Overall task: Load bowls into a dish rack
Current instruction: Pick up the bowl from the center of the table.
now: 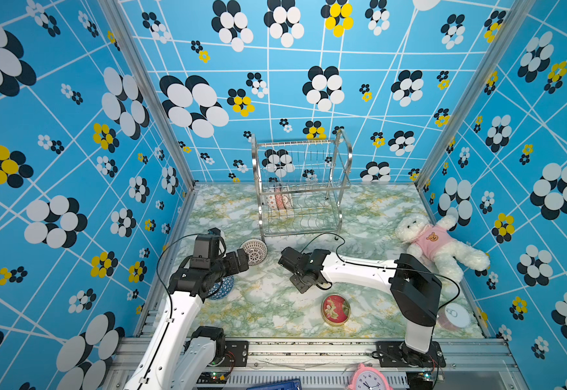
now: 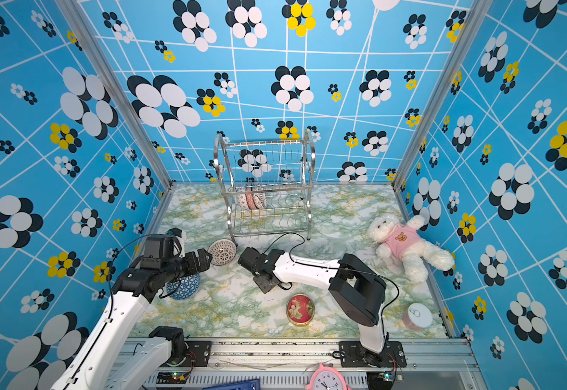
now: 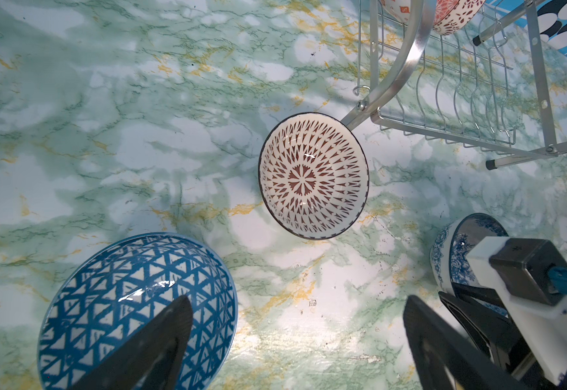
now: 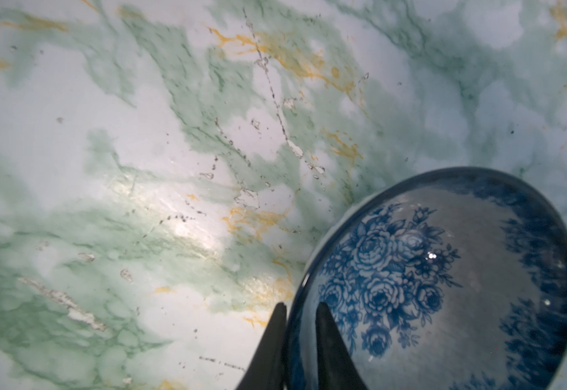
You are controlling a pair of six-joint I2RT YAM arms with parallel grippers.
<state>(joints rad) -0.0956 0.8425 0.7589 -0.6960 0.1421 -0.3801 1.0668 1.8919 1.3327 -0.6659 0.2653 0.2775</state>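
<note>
My right gripper (image 4: 300, 305) is clamped on the rim of a blue rose-patterned bowl (image 4: 444, 287), one finger inside and one outside. My left gripper (image 3: 295, 300) is spread wide, with a blue triangle-patterned bowl (image 3: 123, 297) below one finger. A brown-patterned bowl (image 3: 312, 175) lies on the bench (image 1: 275, 314) just beside the dish rack (image 1: 304, 185), at its 7 o'clock. At the rack's 9 o'clock end stand three bowls (image 1: 278, 200).

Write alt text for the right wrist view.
The right gripper pinches the rim of a bowl with a blue rose pattern, one black finger inside the rim and one outside. Behind it is the table, green-and-white marble print with yellow veins, slightly blurred.
</note>
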